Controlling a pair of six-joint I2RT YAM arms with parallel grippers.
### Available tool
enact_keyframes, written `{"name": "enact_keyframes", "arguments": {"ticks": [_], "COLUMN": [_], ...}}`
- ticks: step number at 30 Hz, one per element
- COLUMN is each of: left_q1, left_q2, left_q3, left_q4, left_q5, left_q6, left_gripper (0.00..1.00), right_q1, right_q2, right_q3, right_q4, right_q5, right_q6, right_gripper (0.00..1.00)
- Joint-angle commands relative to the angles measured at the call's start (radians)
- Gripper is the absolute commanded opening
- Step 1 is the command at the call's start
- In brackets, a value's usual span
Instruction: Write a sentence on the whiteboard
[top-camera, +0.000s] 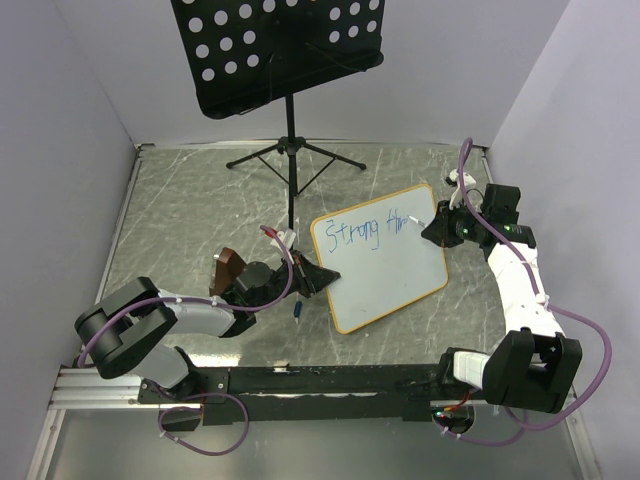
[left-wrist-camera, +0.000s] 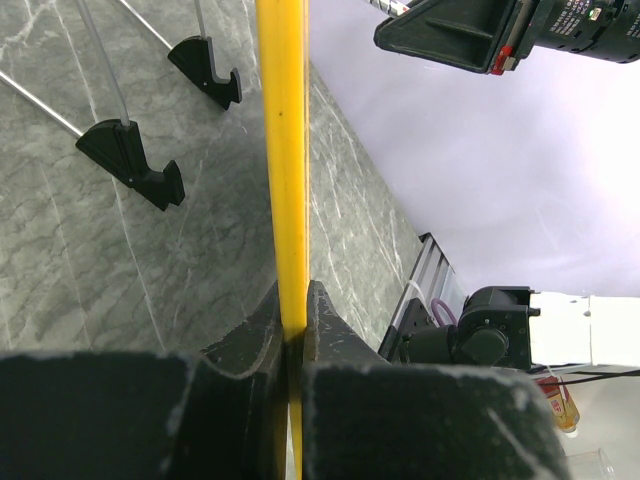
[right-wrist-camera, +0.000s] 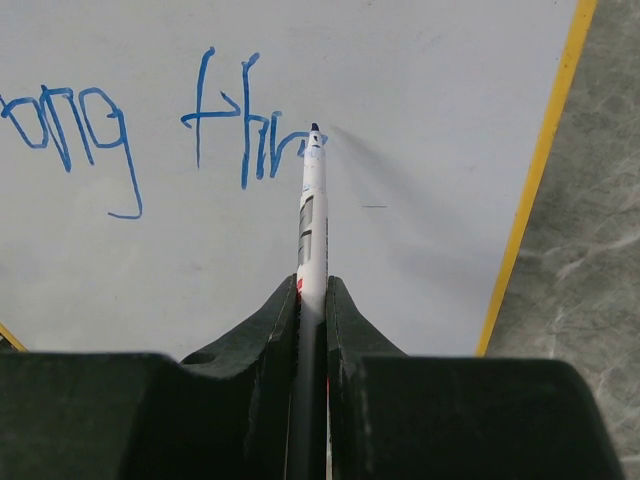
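The whiteboard, white with a thin yellow-orange frame, is held tilted above the grey table. Blue writing, the sentence, reads "Strong thr" along its top. My left gripper is shut on the board's left edge; in the left wrist view the frame runs up from between the shut left gripper. My right gripper is shut on a white marker. The marker's tip rests on the whiteboard just after the last blue letters, seen from the right gripper.
A black perforated music stand rises at the back, its tripod legs spread behind the board and its feet show on the table. A small blue piece lies near the left gripper. Side walls enclose the table.
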Motion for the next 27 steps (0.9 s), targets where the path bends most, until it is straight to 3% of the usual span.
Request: {"name": "enact_keyframes", "arguments": {"ticks": [1, 27], "left_q1": [-0.003, -0.003], "left_q2": [-0.008, 0.004], "left_q3": [0.03, 0.029], "left_q4": [0.097, 0.105], "left_q5": [0.04, 0.041], "left_q6": [0.031, 0.021], "left_gripper": [0.01, 0.01], "right_q1": [-0.007, -0.005], "right_q2": [-0.016, 0.026], "right_q3": [0.011, 0.005], "right_q4": [0.036, 0.062], "right_q5": [-0.02, 0.027], "right_q6": [-0.021, -0.004], "right_gripper": [0.0, 0.0]}}
